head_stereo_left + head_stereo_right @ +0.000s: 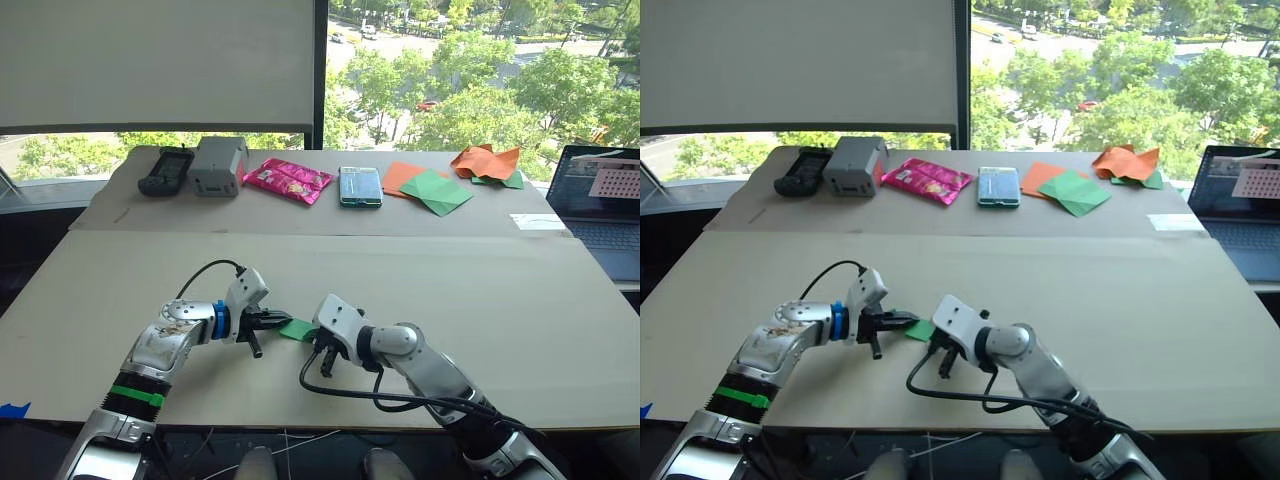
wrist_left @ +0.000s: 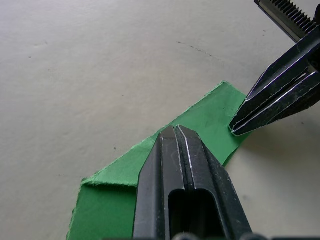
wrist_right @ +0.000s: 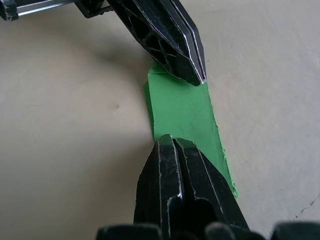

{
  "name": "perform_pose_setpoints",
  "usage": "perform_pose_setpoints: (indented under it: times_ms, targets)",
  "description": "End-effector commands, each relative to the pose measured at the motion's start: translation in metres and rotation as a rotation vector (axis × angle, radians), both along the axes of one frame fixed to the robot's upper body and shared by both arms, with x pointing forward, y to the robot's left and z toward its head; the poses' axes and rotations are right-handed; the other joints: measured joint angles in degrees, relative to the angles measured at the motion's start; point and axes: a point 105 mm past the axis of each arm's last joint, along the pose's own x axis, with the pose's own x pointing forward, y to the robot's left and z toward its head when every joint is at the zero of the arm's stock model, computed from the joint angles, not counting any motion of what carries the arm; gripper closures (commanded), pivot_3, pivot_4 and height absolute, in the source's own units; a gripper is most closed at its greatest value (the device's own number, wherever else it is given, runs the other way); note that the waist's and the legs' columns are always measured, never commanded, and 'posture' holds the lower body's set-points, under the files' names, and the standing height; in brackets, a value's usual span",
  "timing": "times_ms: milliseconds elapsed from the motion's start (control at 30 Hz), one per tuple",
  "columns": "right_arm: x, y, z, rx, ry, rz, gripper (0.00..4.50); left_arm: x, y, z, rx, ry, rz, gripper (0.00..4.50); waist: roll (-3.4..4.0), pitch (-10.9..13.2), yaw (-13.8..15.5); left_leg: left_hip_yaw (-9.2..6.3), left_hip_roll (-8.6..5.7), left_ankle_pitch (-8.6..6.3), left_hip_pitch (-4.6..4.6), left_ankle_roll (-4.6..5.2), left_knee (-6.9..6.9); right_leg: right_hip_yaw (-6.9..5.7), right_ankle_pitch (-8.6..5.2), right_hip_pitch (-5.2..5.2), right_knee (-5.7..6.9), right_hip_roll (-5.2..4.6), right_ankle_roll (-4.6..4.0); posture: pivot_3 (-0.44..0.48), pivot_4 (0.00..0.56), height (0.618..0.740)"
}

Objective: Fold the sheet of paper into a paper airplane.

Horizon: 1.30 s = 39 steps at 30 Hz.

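Note:
The sheet of paper [image 1: 297, 329] is a small, bright green folded strip lying flat near the front of the near table [image 1: 480, 290]. One end shows a folded corner with layered edges [image 2: 100, 185]. My left gripper [image 1: 283, 321] is shut, and its joined tips [image 2: 175, 130] rest on top of the paper near the middle. My right gripper [image 1: 316, 340] is also shut; its tips [image 3: 170, 140] press on the opposite end of the strip. The two grippers point toward each other with a short stretch of green paper [image 3: 182, 107] between them.
On the far table lie a black handset [image 1: 165, 170], a grey box [image 1: 218, 165], a pink packet [image 1: 290, 180], a flat blue-green box, flat orange and duller green papers [image 1: 430, 188] and an orange-and-green heap [image 1: 487, 163]. A laptop [image 1: 605, 205] stands at the right edge.

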Motion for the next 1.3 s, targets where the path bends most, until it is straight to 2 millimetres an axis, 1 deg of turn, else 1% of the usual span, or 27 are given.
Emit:
perform_pose_setpoints:
  times_ms: [33,133,300,367,433,733,867,1033,1167,1300]
  targets:
    - [-0.005,-0.011,-0.026,-0.086,0.092,-0.040,4.47,0.005,-0.007,0.003,0.012,-0.031,-0.027,4.50,0.00,0.0,0.0,0.00,0.00,0.00,0.00,0.00,0.00,0.00,0.00,0.00,0.01,0.00,0.00,0.000,0.150,0.720]
    - [-0.006,-0.011,-0.026,-0.088,0.096,-0.042,4.47,0.006,-0.011,0.000,0.021,-0.025,-0.048,4.50,-0.01,0.0,0.0,-0.01,0.00,0.00,0.00,0.00,0.00,0.00,0.00,0.01,0.00,0.01,0.00,0.000,0.150,0.720]
    - [-0.006,-0.011,-0.024,-0.088,0.094,-0.046,4.47,0.007,-0.010,-0.008,0.045,-0.015,-0.054,4.50,0.00,0.0,0.1,-0.01,0.00,0.00,0.01,0.00,0.00,0.00,0.00,0.02,-0.01,0.00,0.00,0.000,0.150,0.720]
    - [-0.005,-0.011,-0.024,-0.089,0.093,-0.051,4.47,0.002,-0.003,-0.021,0.111,0.003,-0.073,4.50,0.00,0.0,0.1,-0.01,0.00,0.00,0.00,0.00,0.01,0.00,0.00,0.02,-0.02,0.00,0.00,0.000,0.150,0.720]
    - [-0.004,-0.011,-0.022,-0.079,0.094,-0.060,4.47,-0.002,0.004,-0.028,0.129,0.026,-0.071,4.50,0.01,-0.1,0.1,-0.01,0.00,0.00,0.01,0.00,0.01,0.00,0.00,0.03,-0.02,0.00,0.00,0.000,0.150,0.720]
    - [-0.002,-0.009,-0.018,-0.076,0.091,-0.061,4.47,-0.005,0.033,-0.036,0.160,0.063,0.002,4.50,0.08,-0.2,-0.2,-0.01,0.01,-0.02,0.11,0.00,-0.02,0.00,0.00,0.03,-0.01,0.00,0.00,0.000,0.150,0.720]
    - [-0.003,-0.008,-0.018,-0.076,0.092,-0.054,4.47,-0.007,0.041,-0.038,0.165,0.072,0.024,4.50,0.12,-0.3,-0.2,-0.01,0.01,-0.07,0.22,-0.04,-0.02,0.00,-0.01,0.04,0.00,-0.02,0.00,0.000,0.150,0.720]
    - [-0.004,-0.008,-0.019,-0.079,0.094,-0.048,4.47,-0.010,0.057,-0.042,0.186,0.087,0.066,4.50,0.11,-0.3,-0.4,-0.02,0.02,-0.13,0.34,-0.08,-0.04,0.00,-0.01,0.04,0.00,-0.04,-0.01,0.000,0.150,0.720]
    - [-0.005,-0.008,-0.019,-0.082,0.097,-0.044,4.47,-0.007,0.071,-0.044,0.195,0.091,0.116,4.50,0.12,-0.3,-0.5,-0.08,0.01,-0.27,0.50,-0.20,-0.04,0.00,-0.01,0.04,0.02,-0.03,-0.01,0.000,0.150,0.720]
    - [-0.005,-0.009,-0.020,-0.083,0.101,-0.043,4.47,-0.004,0.077,-0.044,0.186,0.094,0.149,4.50,0.14,-0.3,-0.5,-0.11,0.01,-0.32,0.61,-0.26,-0.04,-0.01,-0.02,0.04,0.01,-0.04,-0.02,0.000,0.150,0.720]
